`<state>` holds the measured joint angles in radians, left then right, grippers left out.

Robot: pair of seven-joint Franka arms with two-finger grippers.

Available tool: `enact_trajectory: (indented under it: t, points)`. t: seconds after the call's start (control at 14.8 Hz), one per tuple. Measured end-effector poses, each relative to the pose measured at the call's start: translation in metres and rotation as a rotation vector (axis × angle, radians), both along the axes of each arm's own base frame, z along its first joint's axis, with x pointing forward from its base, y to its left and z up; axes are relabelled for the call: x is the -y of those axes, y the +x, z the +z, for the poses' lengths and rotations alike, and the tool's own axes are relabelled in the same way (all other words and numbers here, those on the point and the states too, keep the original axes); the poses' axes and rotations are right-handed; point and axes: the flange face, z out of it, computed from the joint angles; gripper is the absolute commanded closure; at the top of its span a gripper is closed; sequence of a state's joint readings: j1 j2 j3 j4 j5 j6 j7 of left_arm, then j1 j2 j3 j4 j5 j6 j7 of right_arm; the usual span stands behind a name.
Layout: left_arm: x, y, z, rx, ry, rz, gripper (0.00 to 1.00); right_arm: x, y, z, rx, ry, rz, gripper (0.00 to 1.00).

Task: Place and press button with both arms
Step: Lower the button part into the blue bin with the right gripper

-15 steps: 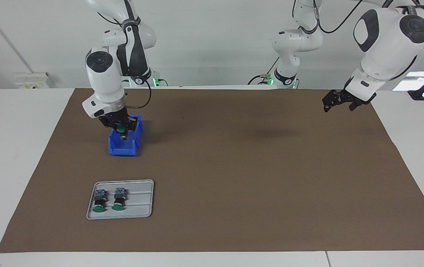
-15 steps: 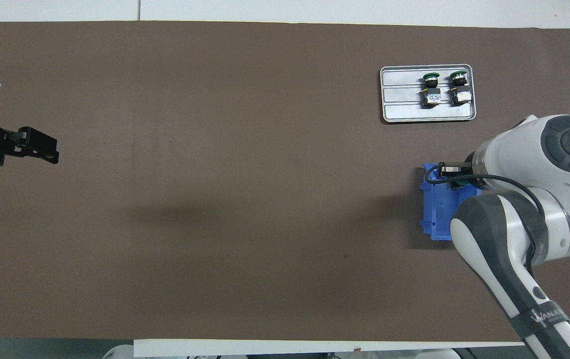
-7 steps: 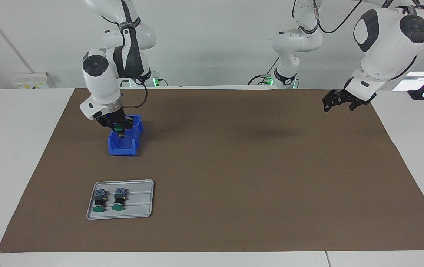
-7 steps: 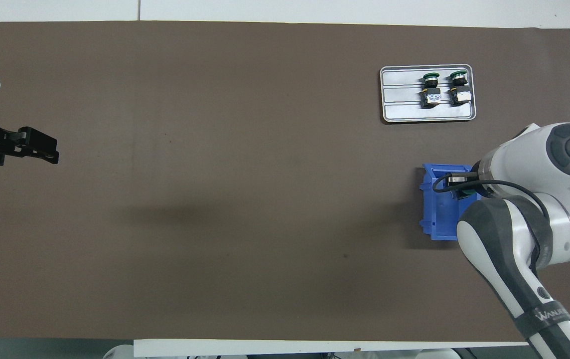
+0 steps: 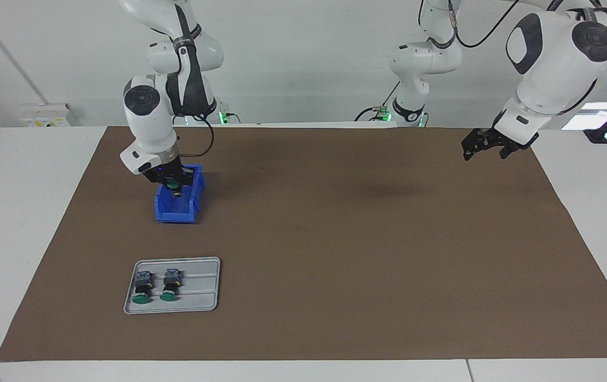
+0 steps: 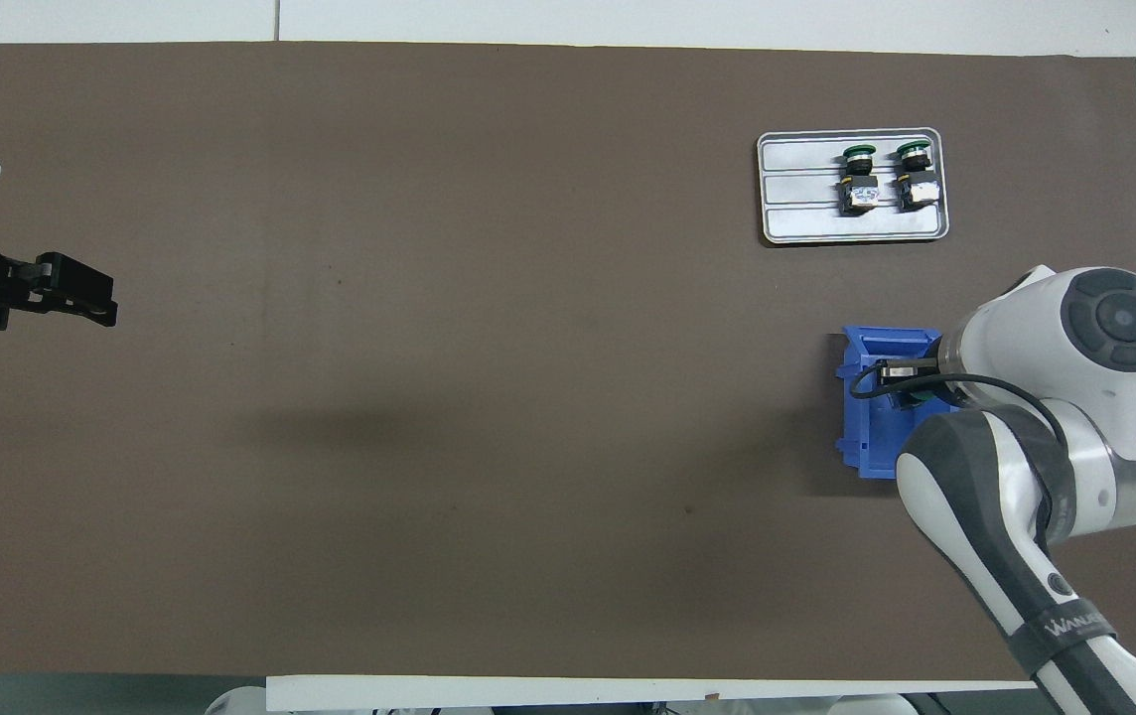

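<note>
My right gripper (image 5: pixel 174 184) is shut on a green-capped button (image 5: pixel 174 185) and holds it in the air just over the blue bin (image 5: pixel 176 213). In the overhead view the right gripper (image 6: pixel 911 385) is mostly hidden under its own white wrist, above the bin (image 6: pixel 868 437). Two more buttons (image 5: pixel 141 289) (image 5: pixel 170 286) lie side by side on a grey tray (image 5: pixel 200 297), farther from the robots than the bin. They also show in the overhead view (image 6: pixel 859 177) (image 6: pixel 915 174). My left gripper (image 5: pixel 483 147) waits open and empty over the mat at the left arm's end.
A brown mat (image 5: pixel 362 239) covers the table's middle, with white table edges around it. The tray (image 6: pixel 806 204) has three grooved rows. The left gripper (image 6: pixel 79 298) hangs over the mat's edge at the left arm's end.
My right arm's wrist has swung and its gripper, still holding the button, has shifted slightly toward the robots over the blue bin. The left arm has not moved.
</note>
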<state>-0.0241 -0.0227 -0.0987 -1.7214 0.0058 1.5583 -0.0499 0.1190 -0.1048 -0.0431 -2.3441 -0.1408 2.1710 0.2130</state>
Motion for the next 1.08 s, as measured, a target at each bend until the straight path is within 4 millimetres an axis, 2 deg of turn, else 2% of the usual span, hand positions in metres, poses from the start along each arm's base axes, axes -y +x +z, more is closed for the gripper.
enact_trajectory:
  t: [0.34, 0.54, 0.68, 0.81, 0.95, 1.08]
  points:
    - [0.0, 0.0, 0.0, 0.0, 0.0, 0.0, 0.0, -0.001, 0.001, -0.015, -0.001, 0.002, 0.004, 0.86]
    - [0.0, 0.0, 0.0, 0.0, 0.0, 0.0, 0.0, -0.001, 0.001, -0.016, -0.003, 0.002, 0.004, 0.84]
    - [0.0, 0.0, 0.0, 0.0, 0.0, 0.0, 0.0, -0.001, 0.0, -0.018, -0.006, 0.002, 0.004, 0.73]
    - [0.0, 0.0, 0.0, 0.0, 0.0, 0.0, 0.0, -0.001, 0.0, -0.019, -0.01, 0.002, 0.004, 0.46]
    - [0.0, 0.0, 0.0, 0.0, 0.0, 0.0, 0.0, -0.001, 0.0, -0.02, -0.011, 0.001, 0.004, 0.28]
    - [0.0, 0.0, 0.0, 0.0, 0.0, 0.0, 0.0, -0.001, 0.0, -0.02, -0.012, 0.001, 0.004, 0.2]
